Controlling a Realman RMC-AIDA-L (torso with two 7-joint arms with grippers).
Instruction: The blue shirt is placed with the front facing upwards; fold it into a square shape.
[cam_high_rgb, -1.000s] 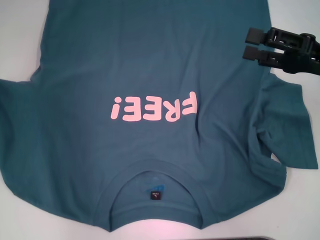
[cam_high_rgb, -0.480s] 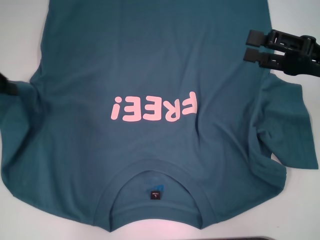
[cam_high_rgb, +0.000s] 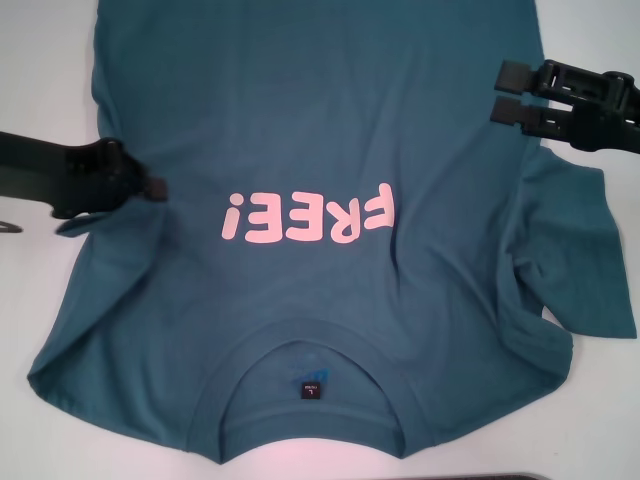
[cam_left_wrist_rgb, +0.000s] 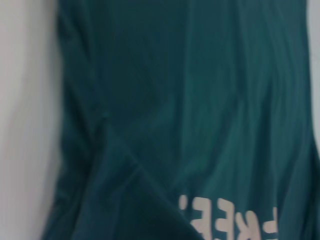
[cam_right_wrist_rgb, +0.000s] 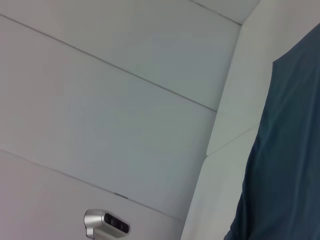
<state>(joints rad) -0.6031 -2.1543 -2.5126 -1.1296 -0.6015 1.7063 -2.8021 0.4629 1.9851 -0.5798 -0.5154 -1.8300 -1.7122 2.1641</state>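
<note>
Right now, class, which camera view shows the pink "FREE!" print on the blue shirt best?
The head view: the whole pink "FREE!" print lies unobstructed on the blue shirt, between the left gripper and right gripper. The left wrist view catches only part of the lettering at the picture's edge; the right wrist view shows none.

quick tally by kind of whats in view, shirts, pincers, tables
shirts: 1, the blue shirt, front up with its pink print
pincers: 2, the left pincer over the shirt's left side, the right pincer open above its right edge
tables: 1, the white table
total: 4
</note>
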